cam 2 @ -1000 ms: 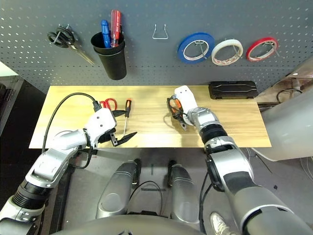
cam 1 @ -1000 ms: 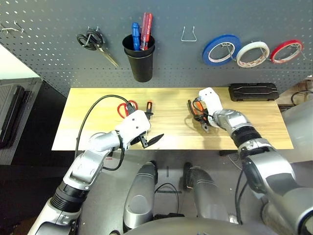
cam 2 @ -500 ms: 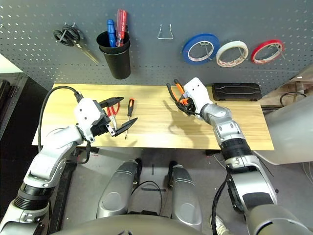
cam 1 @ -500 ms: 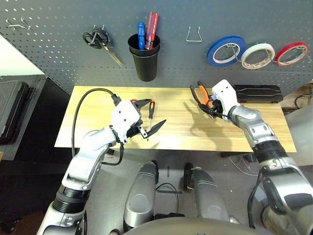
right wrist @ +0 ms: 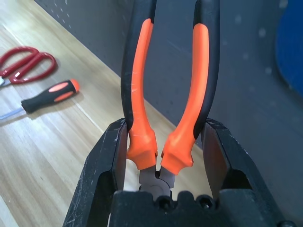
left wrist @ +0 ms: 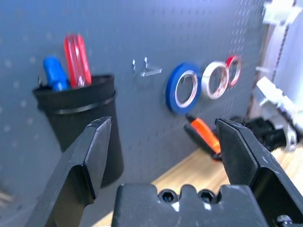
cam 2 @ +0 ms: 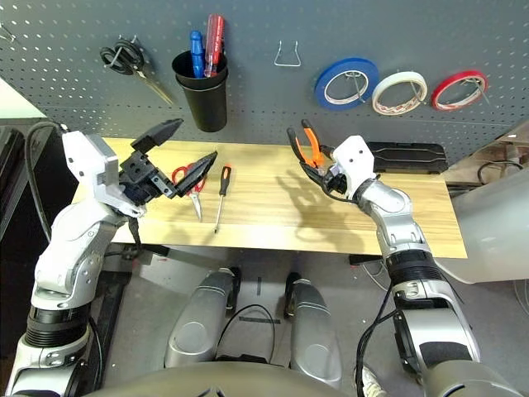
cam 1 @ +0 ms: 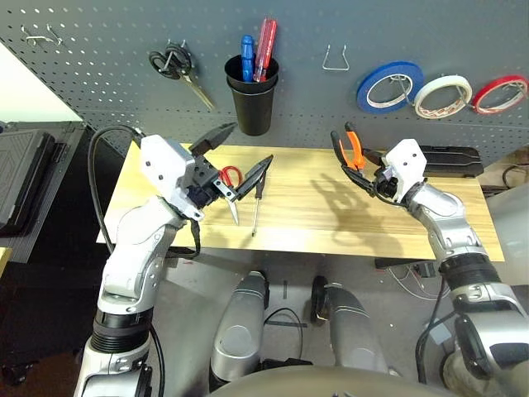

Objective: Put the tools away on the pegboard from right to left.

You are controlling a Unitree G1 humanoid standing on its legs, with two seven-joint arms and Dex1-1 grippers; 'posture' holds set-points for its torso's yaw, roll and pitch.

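- Right gripper has come up off the surface since a second ago — its fingers pinch the orange-and-black-handled pliers near the pivot, handles pointing up toward the pegboard.
- A second ago the pliers lay low against the wood; now they hang in the air, just below the bare wire hook and left of the blue tape roll.
- White tape roll already hangs on the board between the blue one and the red tape roll — so the pliers look like the second item in the right-to-left order.
- Left gripper has also risen; fingers spread wide, nothing between them.
- Red-handled scissors and the slim screwdriver remain on the surface, just below the left gripper, untouched.
- Black cup holds a blue and a red screwdriver; black-handled scissors hang left of it.
- Whether the handles can slip over the wire hook from this angle — hard to judge; probably needs a further lift.
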